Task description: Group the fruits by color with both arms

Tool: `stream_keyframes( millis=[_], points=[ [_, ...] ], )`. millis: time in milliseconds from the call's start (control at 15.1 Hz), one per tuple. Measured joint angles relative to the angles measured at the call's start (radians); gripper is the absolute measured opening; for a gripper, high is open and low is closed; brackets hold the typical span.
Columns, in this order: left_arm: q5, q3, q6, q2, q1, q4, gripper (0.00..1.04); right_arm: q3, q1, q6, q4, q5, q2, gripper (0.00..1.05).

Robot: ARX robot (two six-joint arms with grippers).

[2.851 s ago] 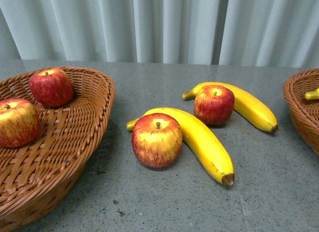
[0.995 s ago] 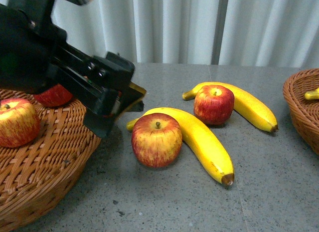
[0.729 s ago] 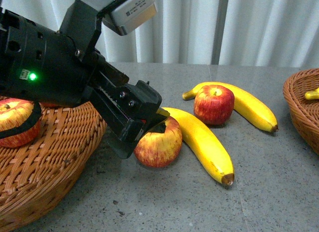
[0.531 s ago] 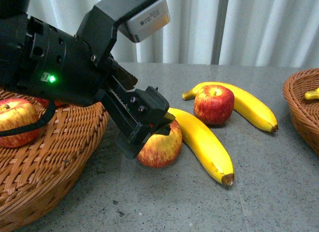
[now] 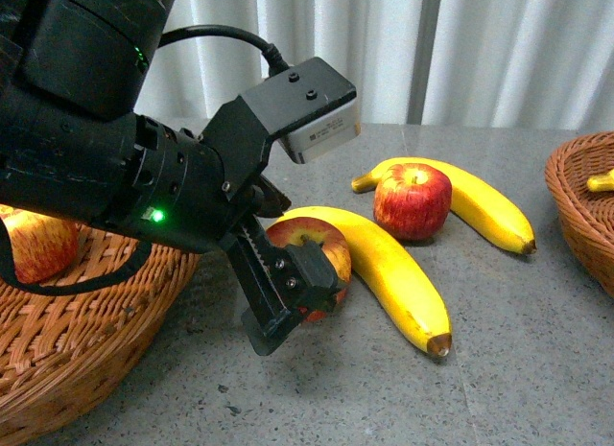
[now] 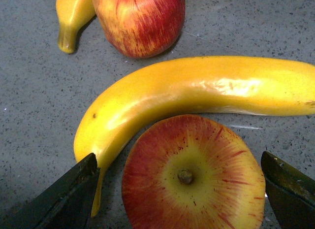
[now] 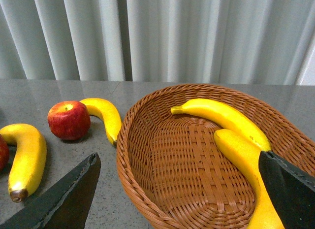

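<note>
1. Target: red-and-yellow streaked glossy apple (image 6: 194, 175), near-centre of the grey speckled desk (image 5: 537, 369), touching the inner curve of the long curved yellow banana (image 6: 197, 91) just behind it.
2. State: left tool (image 6: 181, 192) wide open, one finger each side of the apple w/ gaps both sides, holding nothing. The right tool (image 7: 182, 189) is also wide open and empty, over the right-hand brown wicker basket (image 7: 129, 140) w/ two more bananas (image 7: 221, 113) inside.
3. Handling (my guess): shiny round skin, so prob. slippery; looks stiff, no give. Grip across the widest middle, below the stem.
4. Views: left wrist view shows the banana's stem end right by one finger, so there's a pinch risk; the arm hides that in the front view. Only the front view shows the left-hand woven basket (image 5: 96, 321) w/ another red apple (image 5: 38, 245), prob. the drop spot.
</note>
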Motion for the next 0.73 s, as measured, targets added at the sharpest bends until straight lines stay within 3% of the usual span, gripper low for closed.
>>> stream_keyframes(
  millis=[265,332,464,729],
  points=[
    [0.008,0.006,0.017,0.048,-0.021,0.010,0.98,0.000,0.000,0.000,0.000,0.000,0.000,0.98],
    [0.007,0.007,0.018,0.048,-0.026,0.013,0.95,0.000,0.000,0.000,0.000,0.000,0.000,0.98],
    [0.004,0.008,0.017,0.048,-0.029,0.019,0.78,0.000,0.000,0.000,0.000,0.000,0.000,0.98],
    [-0.036,0.009,0.014,0.032,-0.040,0.032,0.73,0.000,0.000,0.000,0.000,0.000,0.000,0.98]
  ],
)
